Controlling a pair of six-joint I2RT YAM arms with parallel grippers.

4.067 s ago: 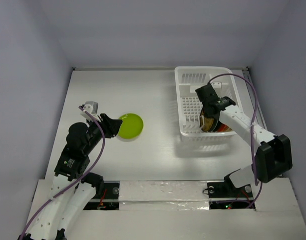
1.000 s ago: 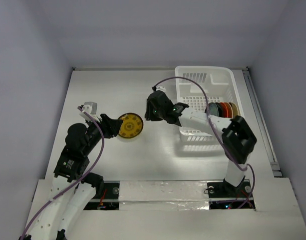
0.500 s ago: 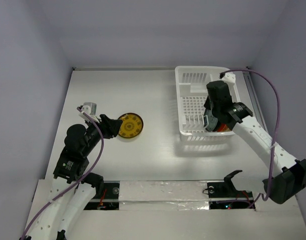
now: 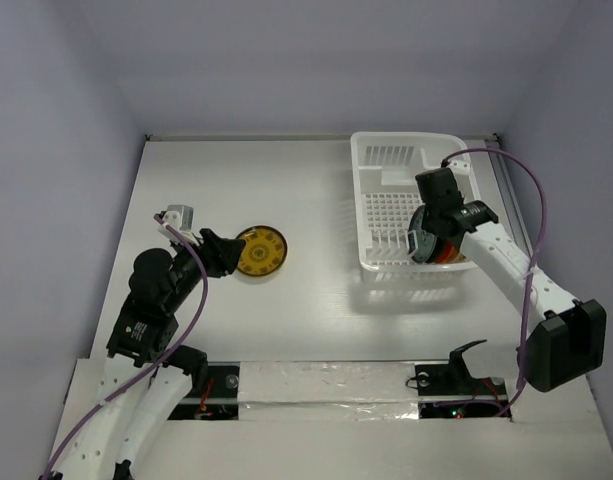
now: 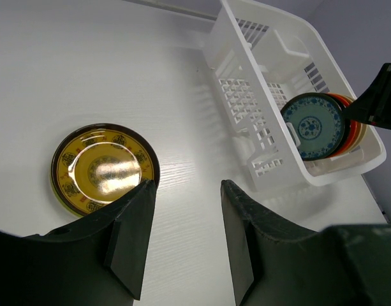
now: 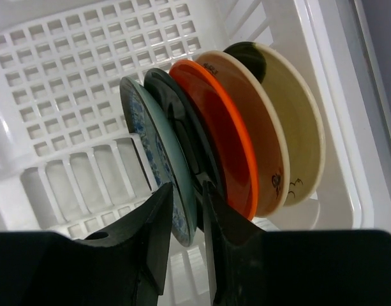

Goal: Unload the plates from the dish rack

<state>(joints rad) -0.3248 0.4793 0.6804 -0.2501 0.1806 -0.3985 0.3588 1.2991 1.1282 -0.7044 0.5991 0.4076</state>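
The white dish rack [image 4: 386,160] [image 5: 246,13] [image 6: 55,185] stands at the far right with plates upright in its near end. In front stands a blue-patterned plate [image 6: 154,134] [image 5: 313,125], with a dark plate [image 6: 166,86], an orange-red one [image 6: 221,140] and a cream one [image 6: 291,121] behind it. My right gripper [image 4: 423,243] [image 6: 185,191] reaches into the rack, and its jaws are still open at the blue-patterned plate's rim. A yellow plate with a dark rim [image 4: 260,250] [image 5: 104,167] lies flat on the table. Just left of it, my left gripper [image 4: 222,252] [image 5: 185,185] hovers open and holds nothing.
The far half of the rack [image 6: 87,57] shows only bare grid. White walls close the table in at the back and on both sides. The right arm's purple cable [image 4: 516,190] arches over the rack's right side.
One second ago my right gripper was beside the yellow plate; it has gone back into the rack to the blue-patterned plate. The left arm and the yellow plate have not moved.
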